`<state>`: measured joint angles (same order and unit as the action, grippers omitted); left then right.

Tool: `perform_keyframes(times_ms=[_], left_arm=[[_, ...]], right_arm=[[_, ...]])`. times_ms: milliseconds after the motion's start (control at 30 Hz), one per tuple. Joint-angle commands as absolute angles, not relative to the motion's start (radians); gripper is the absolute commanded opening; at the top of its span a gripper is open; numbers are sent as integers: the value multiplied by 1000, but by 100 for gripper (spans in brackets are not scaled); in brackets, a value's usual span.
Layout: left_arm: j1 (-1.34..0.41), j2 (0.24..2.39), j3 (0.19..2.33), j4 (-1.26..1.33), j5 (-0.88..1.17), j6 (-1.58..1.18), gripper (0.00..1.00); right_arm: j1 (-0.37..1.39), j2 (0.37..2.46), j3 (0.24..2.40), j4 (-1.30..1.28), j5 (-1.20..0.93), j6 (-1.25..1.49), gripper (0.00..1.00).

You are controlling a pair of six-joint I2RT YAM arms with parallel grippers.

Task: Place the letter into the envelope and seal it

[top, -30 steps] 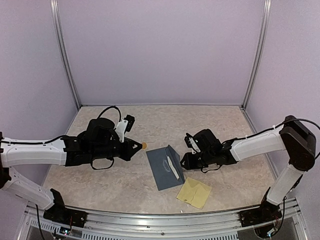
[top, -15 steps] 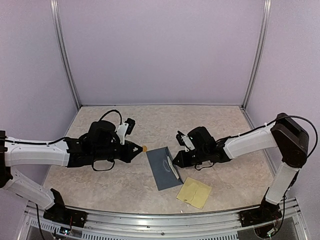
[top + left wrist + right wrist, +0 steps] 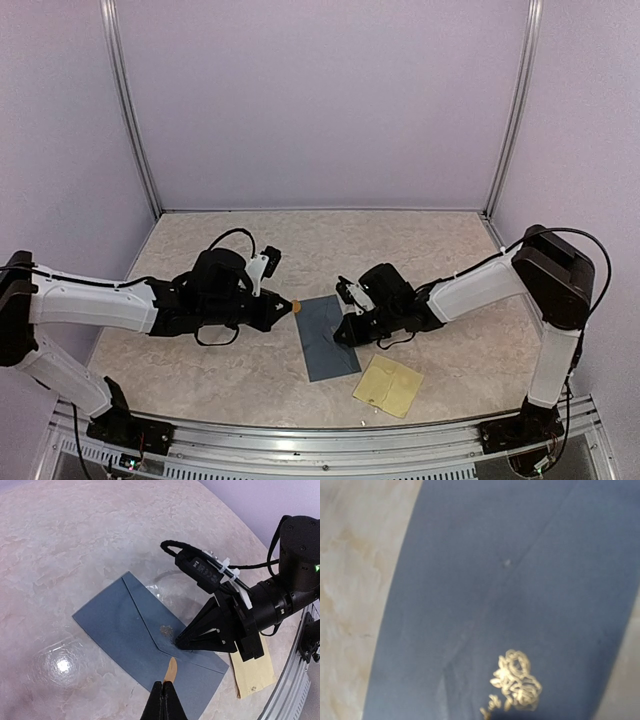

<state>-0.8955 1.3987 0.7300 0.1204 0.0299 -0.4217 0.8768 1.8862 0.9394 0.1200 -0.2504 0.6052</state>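
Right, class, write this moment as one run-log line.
left gripper: shut on sticker, at envelope edge | right gripper: shut, tips down on closed flap | seal: not yet stuck

Right wrist view: envelope [image 3: 495,595] blurred (edges cropped by frame)

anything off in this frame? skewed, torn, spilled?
Nothing torn or spilled. The envelope lies at a slant on the table, flap down, with the shut right pincer touching the flap's point. The left pincer holds a round sticker close by. The sticker sheet sits by the envelope's near corner.
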Motion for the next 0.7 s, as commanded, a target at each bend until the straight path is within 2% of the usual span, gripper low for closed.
perform_keyframes(times_ms=[0, 433, 667], left_arm=[[-917, 1482, 775, 156, 13, -378, 0], [-967, 1765, 928, 146, -88, -305, 0], [-978, 1833, 970, 116, -170, -285, 0]], right_arm=[[885, 1930, 919, 102, -247, 626, 3], [885, 1918, 887, 122, -250, 639, 4], [885, 1913, 885, 130, -257, 638, 4]])
